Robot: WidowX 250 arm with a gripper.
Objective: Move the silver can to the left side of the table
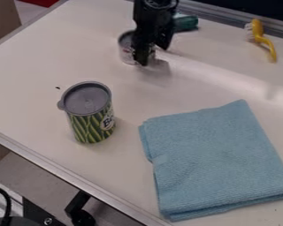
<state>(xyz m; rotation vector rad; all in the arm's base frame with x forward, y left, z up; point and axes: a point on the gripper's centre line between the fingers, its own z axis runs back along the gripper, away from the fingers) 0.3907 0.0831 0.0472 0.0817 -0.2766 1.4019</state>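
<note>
The silver can [126, 46] is seen standing upright on the pale bench [34, 75], its right side partly covered by the black hand [153, 54]. The hand is held low at the can's right side, with the arm [155, 15] reaching the spot from the top edge of the view. Whether the hand is open or closed, and whether the can is gripped or only overlapped, cannot be told. Just beyond the silver can, up and to its right, a teal object [185, 23] is partly hidden by the arm. Nearer the camera than the silver can, and a little to its left, a green-patterned can [92, 123] is set upright, topped with a grey lid [86, 99]. Well to the right of the silver can, a yellow brush [259, 33] with whitish bristles is laid down. Below and to the right of the silver can, a folded light-blue cloth [218, 161] is spread flat.
</note>
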